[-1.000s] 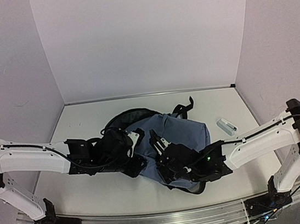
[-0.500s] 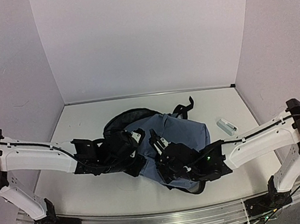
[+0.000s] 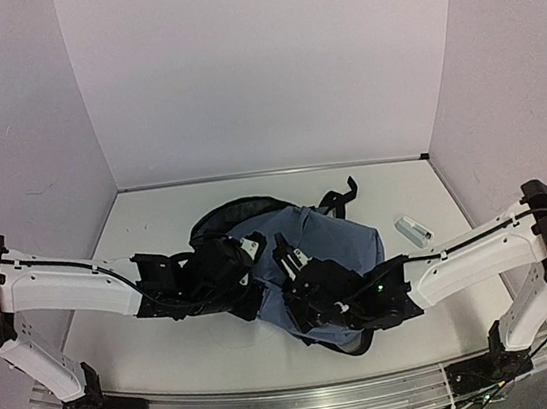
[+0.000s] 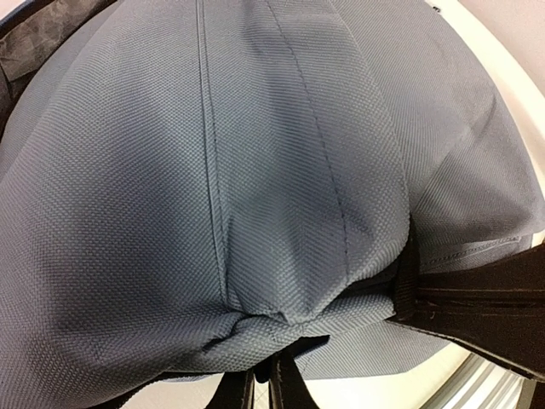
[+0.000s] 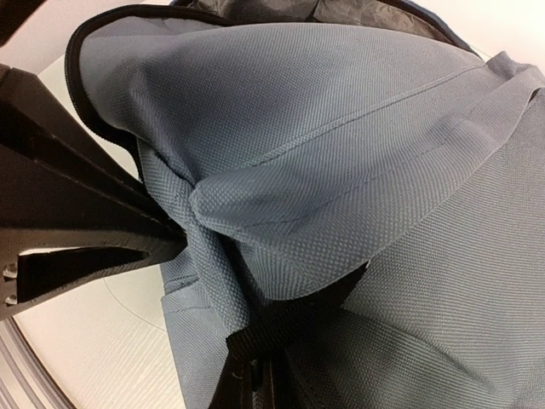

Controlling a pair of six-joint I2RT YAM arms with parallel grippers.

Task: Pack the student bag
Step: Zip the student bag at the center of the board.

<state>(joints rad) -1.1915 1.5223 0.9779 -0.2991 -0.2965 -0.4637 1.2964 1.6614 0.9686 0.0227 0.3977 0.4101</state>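
The left tool [image 4: 264, 377] is clenched on a bunched fold of the soft slate-blue fabric backpack [image 4: 255, 170]. The right tool [image 5: 251, 373] pinches its fabric and black strap [image 5: 294, 313] at its tips.

The bag [image 3: 329, 243] is slate-blue, finely woven, with black straps [image 3: 338, 196] and dark lining [image 3: 239, 209]. The left arm [image 3: 63, 288] and right arm [image 3: 473, 261] are white and black. The table [image 3: 155, 220] is white, the walls [image 3: 265, 64] pale lilac.
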